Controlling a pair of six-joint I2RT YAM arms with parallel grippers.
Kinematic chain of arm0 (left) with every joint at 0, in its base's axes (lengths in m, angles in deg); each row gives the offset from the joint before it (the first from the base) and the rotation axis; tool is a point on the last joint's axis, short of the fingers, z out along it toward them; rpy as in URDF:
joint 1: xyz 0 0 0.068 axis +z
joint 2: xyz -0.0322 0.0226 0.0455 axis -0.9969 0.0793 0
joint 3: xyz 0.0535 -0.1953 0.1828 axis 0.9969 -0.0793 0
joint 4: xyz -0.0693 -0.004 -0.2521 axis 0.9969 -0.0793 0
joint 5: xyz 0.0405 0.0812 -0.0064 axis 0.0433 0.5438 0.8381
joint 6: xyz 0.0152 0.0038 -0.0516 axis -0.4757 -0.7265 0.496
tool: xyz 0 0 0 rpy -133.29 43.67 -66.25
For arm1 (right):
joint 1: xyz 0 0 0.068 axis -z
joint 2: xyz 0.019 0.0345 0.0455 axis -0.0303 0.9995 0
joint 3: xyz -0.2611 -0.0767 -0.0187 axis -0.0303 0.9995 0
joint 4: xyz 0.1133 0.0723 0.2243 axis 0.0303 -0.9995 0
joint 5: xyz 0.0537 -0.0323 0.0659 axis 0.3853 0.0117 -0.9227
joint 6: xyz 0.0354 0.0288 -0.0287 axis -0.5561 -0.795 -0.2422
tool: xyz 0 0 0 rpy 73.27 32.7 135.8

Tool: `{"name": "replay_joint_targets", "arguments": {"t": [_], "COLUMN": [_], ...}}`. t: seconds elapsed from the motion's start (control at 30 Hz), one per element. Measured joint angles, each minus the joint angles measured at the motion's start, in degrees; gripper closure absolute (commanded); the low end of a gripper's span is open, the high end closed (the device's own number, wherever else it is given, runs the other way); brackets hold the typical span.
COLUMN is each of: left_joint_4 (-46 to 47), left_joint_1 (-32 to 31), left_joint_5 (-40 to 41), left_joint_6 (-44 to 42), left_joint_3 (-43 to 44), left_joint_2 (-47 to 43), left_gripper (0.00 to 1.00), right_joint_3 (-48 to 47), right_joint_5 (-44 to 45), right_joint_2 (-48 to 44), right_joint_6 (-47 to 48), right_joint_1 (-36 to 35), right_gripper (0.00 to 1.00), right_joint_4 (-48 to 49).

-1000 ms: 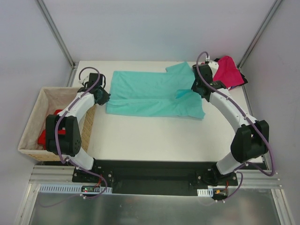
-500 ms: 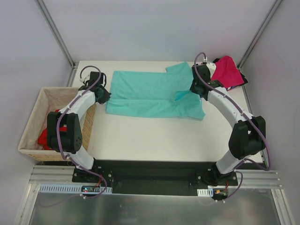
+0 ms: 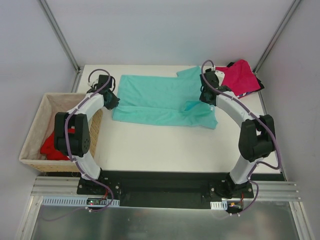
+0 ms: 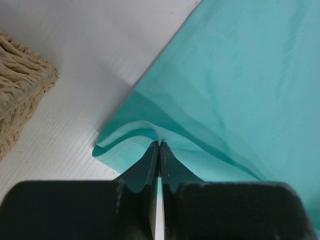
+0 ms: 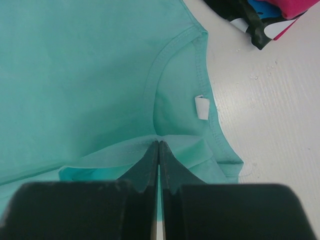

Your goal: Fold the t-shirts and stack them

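The teal-green t-shirt (image 3: 160, 97) lies spread across the far half of the table, with a fold line along its length. My left gripper (image 3: 111, 100) is shut on its left edge, and the cloth bunches at the fingertips in the left wrist view (image 4: 159, 144). My right gripper (image 3: 206, 97) is shut on a fold of cloth near the collar (image 5: 158, 143), beside the white label (image 5: 201, 106). The magenta-pink t-shirt (image 3: 241, 75) lies crumpled at the far right over dark cloth (image 3: 259, 84). A bright red t-shirt (image 3: 50, 147) lies in the basket.
The tan wicker basket (image 3: 31, 131) stands off the table's left edge; its corner shows in the left wrist view (image 4: 20, 95). Black, white and blue cloth (image 5: 250, 17) lies just right of the teal collar. Metal frame posts rise at the far corners.
Both arms have lowered, the right gripper also a little leftward, each still holding the teal cloth. The red shirt in the basket is more exposed.
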Motion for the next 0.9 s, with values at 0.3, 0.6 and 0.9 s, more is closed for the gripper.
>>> {"name": "replay_joint_targets", "arguments": {"t": [0.3,0.6,0.9], "left_joint_4": [-0.1,0.0,1.2], "left_joint_1": [0.0,0.0,0.0], "left_joint_5": [0.0,0.3,1.0], "left_joint_6": [0.0,-0.4,-2.7], "left_joint_3": [1.0,2.9,7.3], "left_joint_2": [4.0,6.9,7.8], "left_gripper": [1.0,0.48,0.01], "right_joint_3": [-1.4,-5.7,-8.8], "right_joint_5": [-0.3,-0.8,-0.2], "right_joint_2": [4.0,8.8,11.5], "right_joint_6": [0.0,0.5,2.7], "right_joint_1": [0.2,0.6,0.8], "right_gripper": [0.99,0.56,0.15], "right_joint_4": [0.2,0.5,1.7]}}
